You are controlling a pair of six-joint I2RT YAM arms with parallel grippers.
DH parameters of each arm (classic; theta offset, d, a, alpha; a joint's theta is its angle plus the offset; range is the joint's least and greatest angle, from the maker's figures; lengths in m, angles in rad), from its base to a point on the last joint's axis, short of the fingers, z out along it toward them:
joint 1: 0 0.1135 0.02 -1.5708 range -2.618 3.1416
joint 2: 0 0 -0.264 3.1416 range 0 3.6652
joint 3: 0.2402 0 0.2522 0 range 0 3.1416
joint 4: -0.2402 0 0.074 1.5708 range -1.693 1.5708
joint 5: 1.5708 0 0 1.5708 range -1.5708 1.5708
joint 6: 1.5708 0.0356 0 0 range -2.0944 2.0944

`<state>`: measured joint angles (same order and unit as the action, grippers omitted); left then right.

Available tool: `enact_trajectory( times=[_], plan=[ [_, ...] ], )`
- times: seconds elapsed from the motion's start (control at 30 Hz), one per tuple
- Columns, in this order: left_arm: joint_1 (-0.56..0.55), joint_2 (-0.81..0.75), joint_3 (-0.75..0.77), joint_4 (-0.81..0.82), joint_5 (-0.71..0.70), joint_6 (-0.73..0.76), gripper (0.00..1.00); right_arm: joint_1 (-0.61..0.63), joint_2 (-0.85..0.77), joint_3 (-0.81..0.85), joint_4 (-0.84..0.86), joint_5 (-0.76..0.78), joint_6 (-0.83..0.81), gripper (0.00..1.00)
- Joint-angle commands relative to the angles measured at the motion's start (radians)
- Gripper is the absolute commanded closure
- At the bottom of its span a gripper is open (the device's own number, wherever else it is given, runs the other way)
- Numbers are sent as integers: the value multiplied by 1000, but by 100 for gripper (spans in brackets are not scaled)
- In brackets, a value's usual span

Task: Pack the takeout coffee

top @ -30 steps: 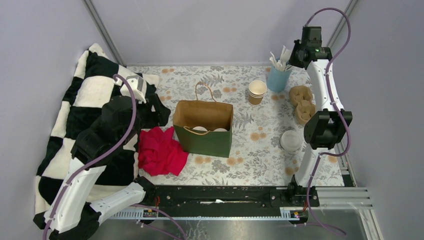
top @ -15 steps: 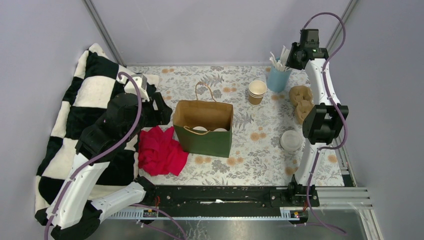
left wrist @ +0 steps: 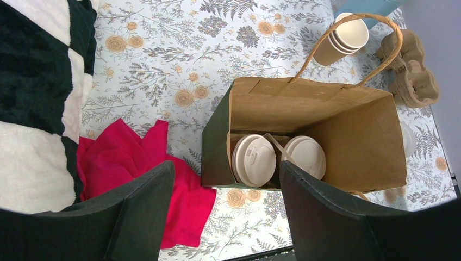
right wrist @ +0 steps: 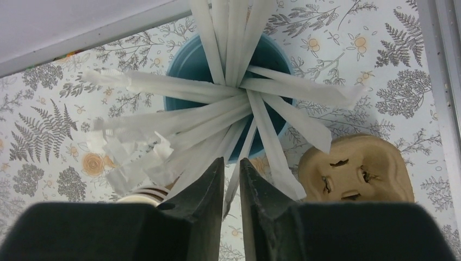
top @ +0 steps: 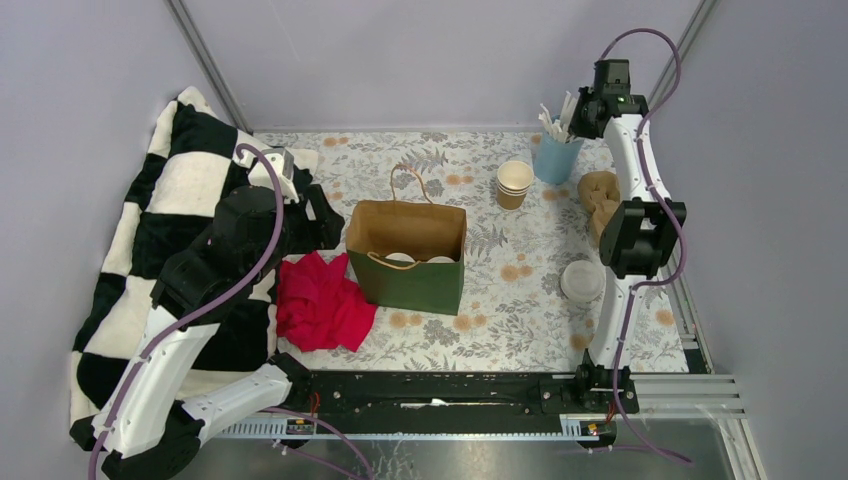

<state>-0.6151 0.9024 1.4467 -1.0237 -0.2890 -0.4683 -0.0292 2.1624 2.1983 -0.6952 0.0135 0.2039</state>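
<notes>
Hovering my L claw (left wrist: 225,168) just left of the green bag (left wrist: 215,144), fingers wide apart, nothing betw. them. Two lidded coffee cups (left wrist: 254,160) sit side by side at the bag's bottom; the bag stands upright on the tabletop (left wrist: 217,54). R claw (right wrist: 231,161) is above the blue cup (right wrist: 187,60) of white sticks (right wrist: 174,87), fingers nearly together w/ a thin slit. One stick runs into it; can't tell if it's pinched.

No readable text, label, brand or number on the green bag (top: 415,287) or lidded coffee cups (left wrist: 254,160).
</notes>
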Motion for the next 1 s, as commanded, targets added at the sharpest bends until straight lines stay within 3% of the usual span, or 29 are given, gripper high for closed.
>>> enact_trajectory(
  times=[0.0, 0.1, 0.17, 0.2, 0.63, 0.8, 0.97],
  plan=[
    [-2, -5, 31, 22, -16, -2, 25, -1, 24, 92, -22, 17, 9, 79],
    [-2, -5, 35, 22, -15, -3, 25, 5, 20, 145, -84, 37, 5, 86],
    [-2, -5, 36, 23, -14, -4, 25, 8, -9, 154, -96, 48, 5, 99],
    [-2, -5, 35, 23, -11, -4, 25, 9, -28, 151, -95, 51, 7, 100],
    [-3, -34, 29, 40, 41, -3, 26, 10, -156, 321, -213, 64, 42, 100],
    [-2, -51, 18, 43, 59, -8, 26, 10, -250, 265, -192, 68, 34, 100],
    [-2, -55, 18, 52, 80, -4, 26, 9, -280, 342, -251, 32, 42, 100]
  ],
)
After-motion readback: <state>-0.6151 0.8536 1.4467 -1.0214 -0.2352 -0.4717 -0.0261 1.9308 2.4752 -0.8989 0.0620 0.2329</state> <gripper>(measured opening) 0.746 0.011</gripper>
